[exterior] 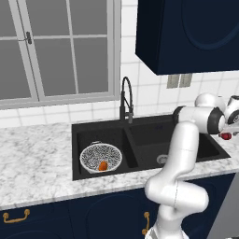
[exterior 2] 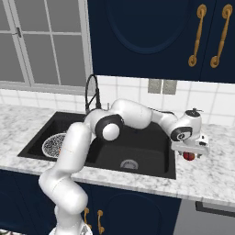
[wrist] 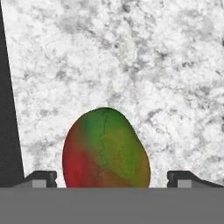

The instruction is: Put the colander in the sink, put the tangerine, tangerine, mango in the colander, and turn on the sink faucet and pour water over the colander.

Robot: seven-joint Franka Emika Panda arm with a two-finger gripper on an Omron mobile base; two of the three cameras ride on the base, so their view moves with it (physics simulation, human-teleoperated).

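The arm reached far to the right, over the marble bench (exterior 2: 215,176) beside the sink (exterior 2: 151,151). The end effector (exterior 2: 189,155) hung low above the bench, and the mango (wrist: 106,148) sat directly under it, between the two finger tips (wrist: 41,178). In the hand view the tips stood apart on both sides of the fruit, with a gap of bench visible between each tip and the mango, so the jaws were open and held nothing. The mango was red on its lower left and green on its upper part. In the right base view it appeared as a small dark red spot just below the hand, near the right edge of the sink. I could not tell for sure whether the fruit rested on the bench or was a little above it, because the views were too coarse there.

The colander (exterior: 101,157) stood in the left basin of the sink. One tangerine (exterior: 102,165) lay inside it, near the front wall. The sink faucet (exterior: 126,100) rose behind the divider between the two basins. The right basin showed its round silver drain (exterior 2: 129,164).
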